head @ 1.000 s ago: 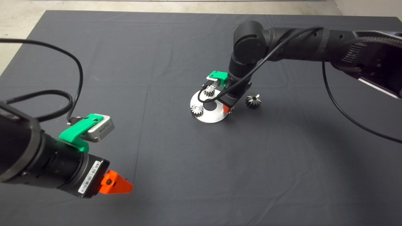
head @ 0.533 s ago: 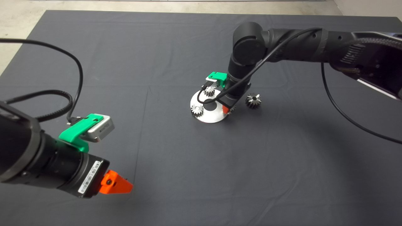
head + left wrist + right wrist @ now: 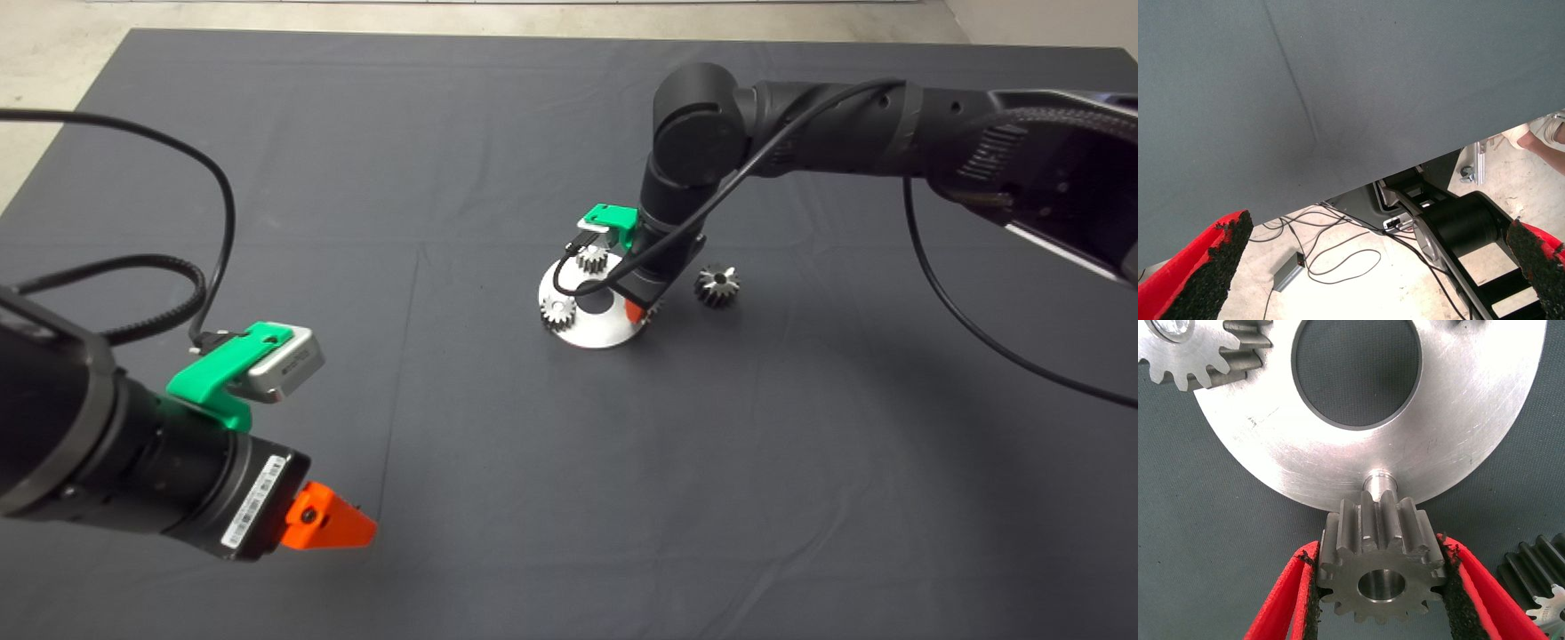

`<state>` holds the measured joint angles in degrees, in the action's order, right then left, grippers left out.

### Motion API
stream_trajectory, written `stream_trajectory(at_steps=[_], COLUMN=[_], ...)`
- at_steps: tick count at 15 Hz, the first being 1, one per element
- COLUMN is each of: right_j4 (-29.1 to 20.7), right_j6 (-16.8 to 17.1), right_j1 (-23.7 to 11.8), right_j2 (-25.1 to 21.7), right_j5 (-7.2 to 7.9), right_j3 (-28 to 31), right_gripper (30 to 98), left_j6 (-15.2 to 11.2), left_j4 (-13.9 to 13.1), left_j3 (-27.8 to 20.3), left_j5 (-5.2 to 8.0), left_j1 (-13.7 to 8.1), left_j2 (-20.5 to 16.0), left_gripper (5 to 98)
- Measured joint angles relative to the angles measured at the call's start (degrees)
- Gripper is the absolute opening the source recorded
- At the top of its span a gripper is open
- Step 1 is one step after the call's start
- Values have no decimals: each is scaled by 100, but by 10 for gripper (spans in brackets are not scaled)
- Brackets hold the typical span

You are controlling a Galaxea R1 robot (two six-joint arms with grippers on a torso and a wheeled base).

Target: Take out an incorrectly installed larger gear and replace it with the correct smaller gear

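No legible text, brand or number appears in any view. The white label [image 3: 253, 503] on the left arm's wrist housing carries a printed code, and the silver camera module [image 3: 286, 362] above it carries small dark lettering; both are too small to read.

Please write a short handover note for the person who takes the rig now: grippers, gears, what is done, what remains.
Right gripper: shut on the smaller gear, held at the edge of the steel disc, just short of its bare pin.
Left gripper: open, parked at the mat's lower left.
The larger gear is off, lying on the mat right of the disc.
Left: seat the smaller gear on the pin, then release.
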<state>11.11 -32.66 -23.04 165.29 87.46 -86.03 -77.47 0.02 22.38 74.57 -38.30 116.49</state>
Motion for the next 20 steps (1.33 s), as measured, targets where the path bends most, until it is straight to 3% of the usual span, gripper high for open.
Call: stream_trajectory(at_steps=[20], right_j4=[369], right_j6=[-20], right_j1=[-2], right_j2=[76], right_j5=[0], right_j3=[-2], right_gripper=[397], left_j6=[2], left_j4=[0], left_j3=[0], left_j5=[-4], left_j1=[0], left_j2=[-15], left_gripper=[982])
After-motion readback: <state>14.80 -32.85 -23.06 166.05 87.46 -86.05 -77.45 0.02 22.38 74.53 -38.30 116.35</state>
